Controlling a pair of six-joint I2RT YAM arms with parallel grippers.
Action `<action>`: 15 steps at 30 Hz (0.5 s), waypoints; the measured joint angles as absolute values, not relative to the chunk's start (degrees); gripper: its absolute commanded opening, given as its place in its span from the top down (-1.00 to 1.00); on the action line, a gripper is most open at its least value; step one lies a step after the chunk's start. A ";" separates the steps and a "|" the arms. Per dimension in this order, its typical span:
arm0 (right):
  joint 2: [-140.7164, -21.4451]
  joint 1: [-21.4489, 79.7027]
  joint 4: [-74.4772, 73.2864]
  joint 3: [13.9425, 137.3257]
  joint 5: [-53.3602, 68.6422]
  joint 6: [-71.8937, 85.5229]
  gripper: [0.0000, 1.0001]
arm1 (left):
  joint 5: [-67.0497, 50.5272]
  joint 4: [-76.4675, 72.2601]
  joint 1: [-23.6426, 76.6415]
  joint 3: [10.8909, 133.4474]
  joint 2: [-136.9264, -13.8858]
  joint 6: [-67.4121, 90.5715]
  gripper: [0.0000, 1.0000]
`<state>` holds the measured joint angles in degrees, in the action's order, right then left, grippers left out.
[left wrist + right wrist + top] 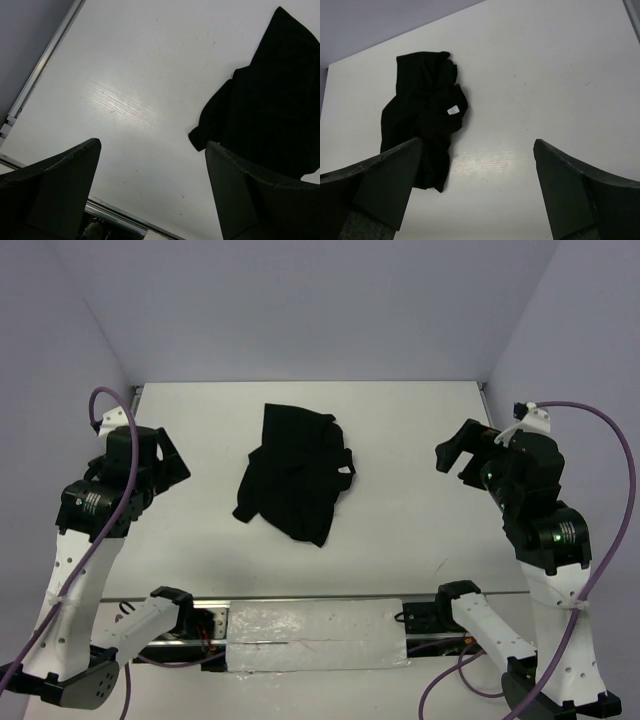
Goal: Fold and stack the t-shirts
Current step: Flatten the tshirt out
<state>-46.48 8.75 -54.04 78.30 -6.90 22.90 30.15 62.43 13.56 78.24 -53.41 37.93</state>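
My left gripper [152, 145] hangs over the left side of the white table [420, 510], jaws wide apart and gripping nothing. My right gripper [477, 141] hovers over the right side, likewise spread and empty. Between them, well apart from both, the black t-shirt [297, 472] lies crumpled near the table's middle, its small white tag [453, 110] showing.

Left tool [152, 145], right tool [477, 142] — both agape
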 measured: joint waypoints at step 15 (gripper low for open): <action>-46.26 8.75 -51.94 76.55 -6.87 23.05 -0.99 | 30.98 62.70 13.58 78.35 -53.82 37.95 -0.99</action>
<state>-46.26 8.75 -51.94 76.55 -6.87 23.05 30.98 62.70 13.58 78.35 -53.82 37.95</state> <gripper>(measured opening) 0.996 0.994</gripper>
